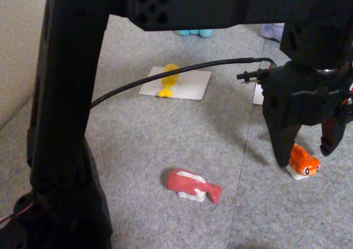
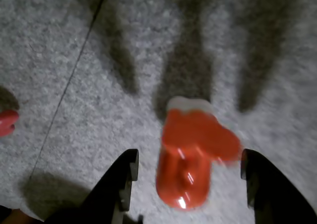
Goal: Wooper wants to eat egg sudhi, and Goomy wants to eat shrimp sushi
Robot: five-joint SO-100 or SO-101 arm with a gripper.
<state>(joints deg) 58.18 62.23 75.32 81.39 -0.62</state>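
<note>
End effector [image 2: 185, 184] spread open, straddling shrimp sushi [image 2: 190, 157] on the grey carpet [image 2: 74, 85]; wrist view shows one finger either side, neither touching. Piece's long axis runs fore-aft between the fingers, so closing should pinch its flanks; egg sudhi [image 1: 168, 79] lies well apart on a white card [image 1: 190, 85]

A matte black plastic arm [image 1: 66, 111] trails a black cable [image 1: 165, 75]; its black two-finger gripper [image 1: 306, 155] has tapered, pointed jaws.

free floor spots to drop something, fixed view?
Bare carpet between the white card holding the egg sushi and the red piece; also front right, below the shrimp sushi. Occupied under the open end effector straddling the shrimp.
</note>
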